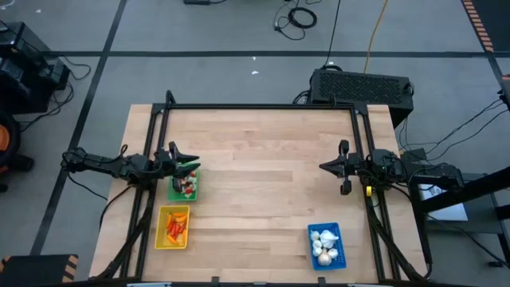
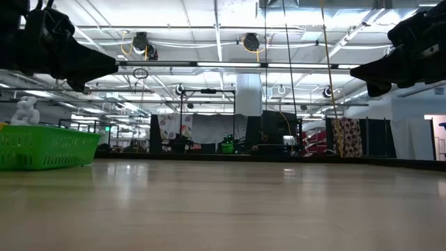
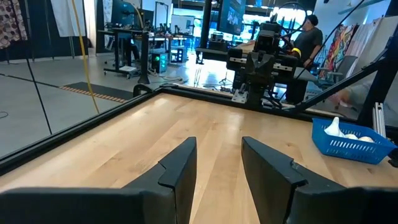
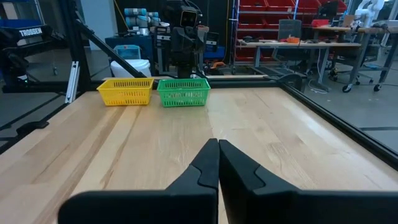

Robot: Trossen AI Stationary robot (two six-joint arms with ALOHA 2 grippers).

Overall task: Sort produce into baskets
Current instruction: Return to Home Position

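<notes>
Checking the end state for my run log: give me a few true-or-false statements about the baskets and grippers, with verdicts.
1. The blue basket holds white garlic bulbs. True.
2. The right gripper has its fingers apart. False: they are pressed together.
3. The yellow basket stands beside the green basket. True.
4. The left gripper holds a pepper. False: its fingers are open with nothing between them.
5. The green basket is empty. False: small produce pieces lie in it.
</notes>
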